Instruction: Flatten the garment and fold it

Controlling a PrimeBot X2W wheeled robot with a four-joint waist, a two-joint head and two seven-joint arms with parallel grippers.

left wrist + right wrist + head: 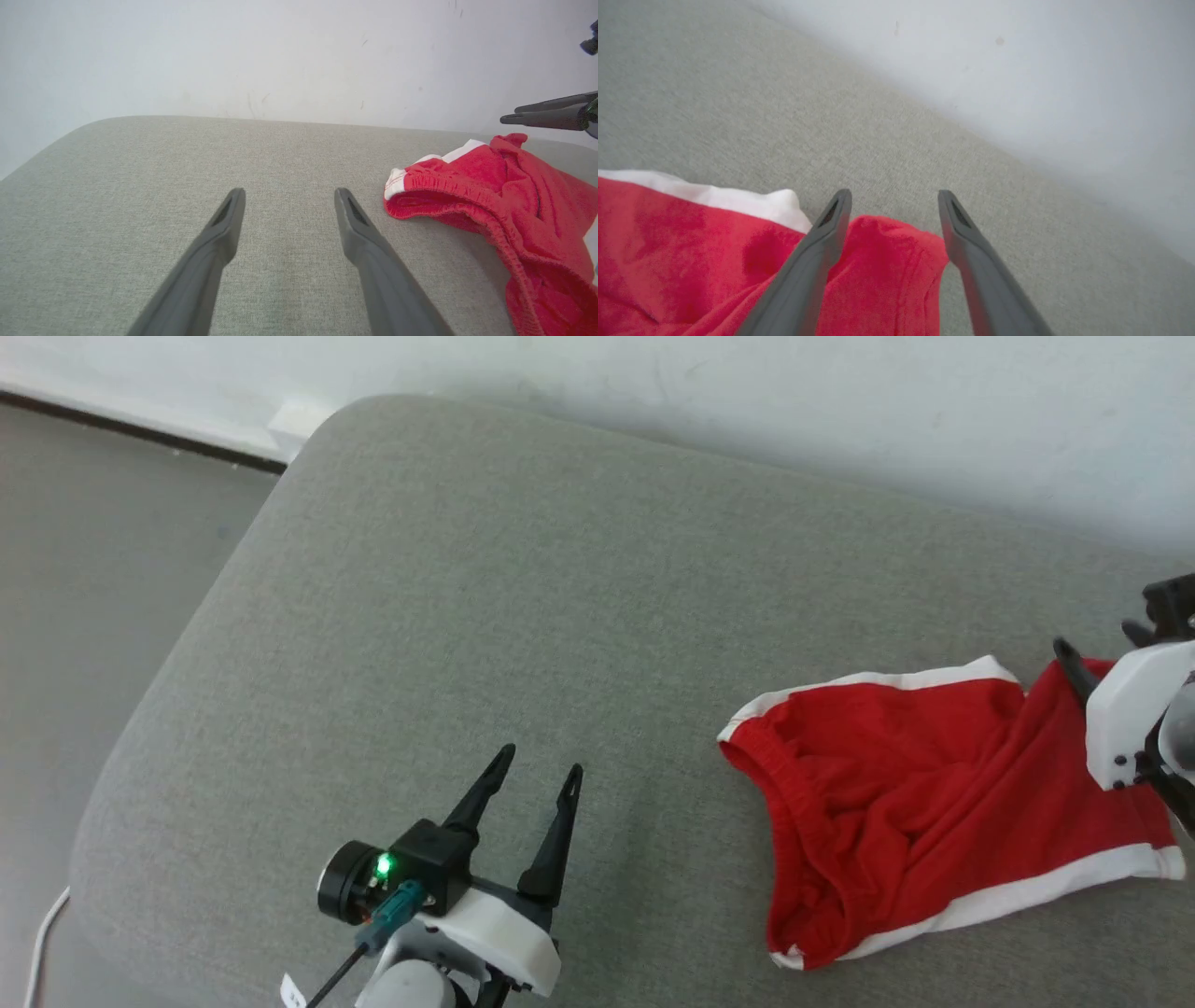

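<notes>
The garment (934, 784) lies on the right part of a grey cushion (560, 569), crumpled rather than flat. In the head view its long axis runs roughly left to right. The gathered waistband faces left and the leg ends point right, toward the right gripper (1094, 637). One white stripe runs along its far edge and another along its near edge. The left gripper (541, 758) is well apart from it, over bare cushion at the lower left, with its fingers spread and nothing between them. A green light (383, 866) glows on its wrist. The head view also takes in the floor (84, 569) beside the cushion, a white cable (42, 943) and the pale wall (840, 392) behind. The left wrist view shows the left gripper (289, 192) gaping over the cushion. From this low angle the garment (514, 196) is a raised heap with the waistband's opening in plain sight, and the right gripper (509, 115) hangs just above its far end. The right wrist view shows the right gripper (894, 193) with its fingers apart, holding nothing. One finger crosses the red cloth (691, 242) near a white-striped corner, and the other is over grey cushion just past the cloth's edge. Whether either touches the fabric I cannot tell. A small white tag (292, 994) by the left wrist is too small to read.
</notes>
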